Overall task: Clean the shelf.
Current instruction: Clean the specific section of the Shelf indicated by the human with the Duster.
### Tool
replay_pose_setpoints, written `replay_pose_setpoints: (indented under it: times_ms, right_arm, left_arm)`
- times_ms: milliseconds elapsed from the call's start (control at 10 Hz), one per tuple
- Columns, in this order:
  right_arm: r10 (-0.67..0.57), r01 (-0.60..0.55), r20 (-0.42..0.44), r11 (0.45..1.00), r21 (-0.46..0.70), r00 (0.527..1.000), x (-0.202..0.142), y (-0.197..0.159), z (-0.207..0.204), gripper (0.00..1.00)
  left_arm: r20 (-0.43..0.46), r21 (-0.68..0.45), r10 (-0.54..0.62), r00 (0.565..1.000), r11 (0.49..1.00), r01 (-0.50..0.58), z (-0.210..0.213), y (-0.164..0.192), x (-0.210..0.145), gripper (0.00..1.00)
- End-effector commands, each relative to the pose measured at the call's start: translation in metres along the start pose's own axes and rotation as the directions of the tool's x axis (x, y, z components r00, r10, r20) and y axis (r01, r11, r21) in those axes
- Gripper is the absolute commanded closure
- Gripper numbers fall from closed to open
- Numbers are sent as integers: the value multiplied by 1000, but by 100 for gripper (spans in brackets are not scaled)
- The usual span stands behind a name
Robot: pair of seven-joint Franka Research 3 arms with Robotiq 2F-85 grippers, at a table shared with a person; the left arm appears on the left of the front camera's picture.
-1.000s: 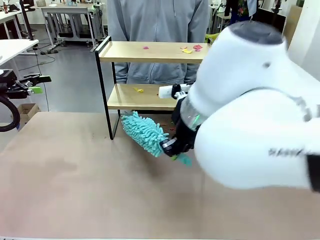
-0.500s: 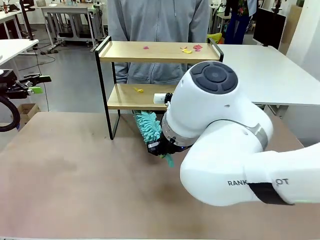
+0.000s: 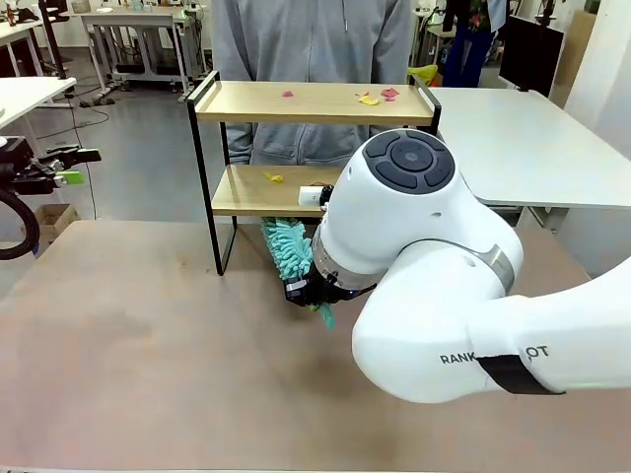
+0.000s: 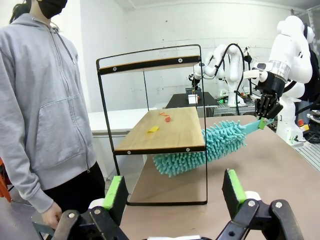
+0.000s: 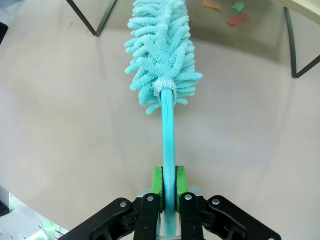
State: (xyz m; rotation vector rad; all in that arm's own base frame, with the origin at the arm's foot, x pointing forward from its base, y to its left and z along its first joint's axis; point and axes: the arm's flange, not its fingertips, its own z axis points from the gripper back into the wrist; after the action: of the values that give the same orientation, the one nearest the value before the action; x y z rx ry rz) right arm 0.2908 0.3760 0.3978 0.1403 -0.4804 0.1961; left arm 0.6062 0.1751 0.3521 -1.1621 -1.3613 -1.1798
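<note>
The shelf (image 3: 315, 102) stands at the table's far side, two wooden boards in a black frame (image 4: 165, 134). Small coloured scraps (image 3: 369, 99) lie on its top board and a yellow scrap (image 3: 273, 177) on the lower one. My right gripper (image 3: 306, 290) is shut on the handle of a teal fluffy duster (image 3: 289, 246), seen close in the right wrist view (image 5: 169, 187). The duster head (image 4: 200, 150) reaches in below the lower board, above the table top (image 5: 162, 55). My left gripper (image 4: 172, 192) stays open and holds nothing, off the table's left edge (image 3: 74, 166).
A person in a grey hoodie (image 3: 311, 39) stands right behind the shelf, arm hanging down (image 4: 45, 100). A few scraps (image 5: 237, 19) lie on the table under the shelf. My right arm's big white elbow (image 3: 444, 286) covers the table's middle right. Another white table (image 3: 513, 138) adjoins at right.
My right arm has swung left and back. The duster has turned from lying across the table in front of the shelf to pointing in under the lower board. The left arm kept still.
</note>
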Motion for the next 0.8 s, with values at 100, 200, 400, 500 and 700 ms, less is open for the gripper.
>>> replay_pose_setpoints:
  times_ms: [100, 200, 400, 500, 700]
  right_arm:
    - [-50, 53, 60, 998, -45, 997, 10, 37, -17, 87]
    - [-54, 61, 75, 994, -86, 996, 13, 52, -28, 87]
    - [-84, 89, 72, 993, -77, 994, 18, 70, -42, 87]
    - [-96, 101, 66, 992, -80, 993, 23, 81, -50, 87]
    - [-139, 144, 68, 986, -82, 988, 35, 102, -66, 87]
  left_arm:
    - [1, 1, -5, 1000, 1000, 5, 0, -1, 3, 0]
    - [1, 1, -5, 1000, 1000, 5, 0, -1, 3, 0]
    - [1, 1, -5, 1000, 1000, 5, 0, -1, 3, 0]
    - [1, 1, -5, 1000, 1000, 5, 0, -1, 3, 0]
    - [1, 1, -5, 1000, 1000, 5, 0, -1, 3, 0]
